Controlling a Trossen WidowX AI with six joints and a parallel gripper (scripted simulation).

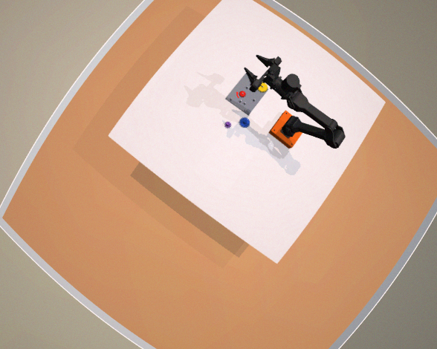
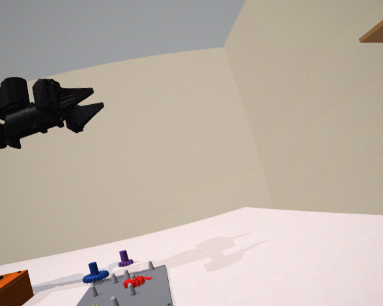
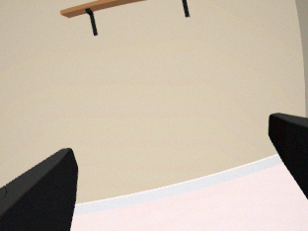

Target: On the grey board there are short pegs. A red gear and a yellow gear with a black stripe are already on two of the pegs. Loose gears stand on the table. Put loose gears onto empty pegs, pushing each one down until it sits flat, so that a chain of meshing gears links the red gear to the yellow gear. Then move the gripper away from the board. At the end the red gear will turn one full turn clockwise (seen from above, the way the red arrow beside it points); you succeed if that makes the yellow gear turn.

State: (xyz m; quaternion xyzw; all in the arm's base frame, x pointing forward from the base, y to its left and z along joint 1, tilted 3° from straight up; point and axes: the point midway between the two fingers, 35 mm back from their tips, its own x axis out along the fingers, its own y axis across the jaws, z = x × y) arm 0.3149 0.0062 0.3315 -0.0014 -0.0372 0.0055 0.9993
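Note:
The grey board (image 1: 250, 94) (image 2: 155, 291) bears several short bare pegs. The red gear (image 1: 241, 93) (image 2: 135, 282) sits on one peg. The yellow gear (image 1: 264, 87) (image 2: 93, 305) is on the side nearer the arm, cut off by the lower edge in the exterior view. A blue gear (image 1: 244, 122) (image 2: 93, 276) and a smaller purple gear (image 1: 227, 124) (image 2: 125, 262) stand upright on the table beside the board, handles up. My gripper (image 1: 250, 62) (image 2: 98, 97) (image 3: 176, 142) is open and empty, high above the table, its fingers pointing outward rather than down. It hides part of the board in the top view.
The orange arm base (image 1: 280, 131) (image 2: 12, 286) stands near the board and the blue gear. A red arrow (image 1: 237, 94) (image 2: 148, 278) lies beside the red gear. A wooden shelf (image 2: 376, 34) (image 3: 106, 6) is on the wall. Arm shadows fall across the table.

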